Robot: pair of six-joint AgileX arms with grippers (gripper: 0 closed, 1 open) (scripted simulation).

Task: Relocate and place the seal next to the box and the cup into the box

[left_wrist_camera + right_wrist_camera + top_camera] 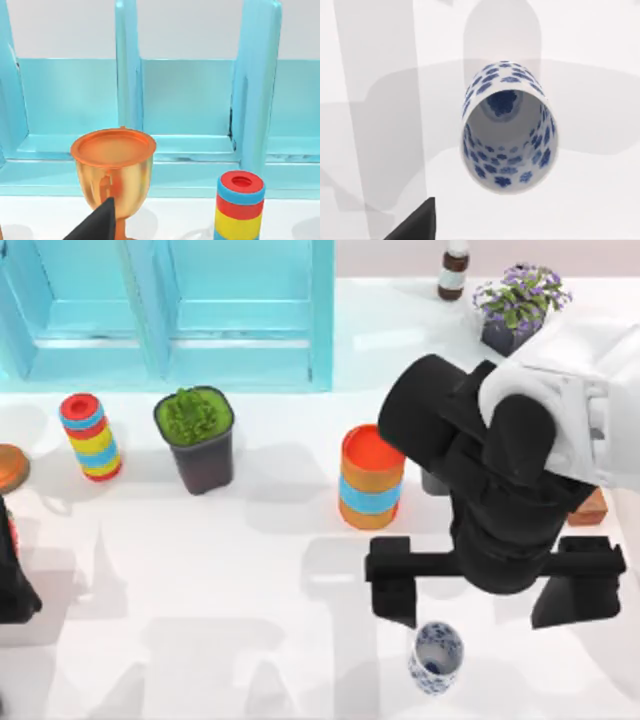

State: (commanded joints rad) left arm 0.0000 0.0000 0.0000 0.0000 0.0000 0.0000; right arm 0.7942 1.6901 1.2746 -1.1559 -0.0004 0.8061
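Glossy porcelain cup [507, 127], metallic goblet [113, 169]

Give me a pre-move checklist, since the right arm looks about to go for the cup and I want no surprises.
1. Cup upright, mouth up: ok.
2. Right gripper jaws spread wide enough for the cup: ok, open.
3. Gripper over the cup: not ok; in the top view the cup sits nearer the front edge, in front of the gripper rather than under it.
4. Space around the cup clear of other things: ok.
5. Seal placed beside the box: not ok, it lies at the table's right, partly under the arm.
6. Left gripper parked at the left edge: ok.
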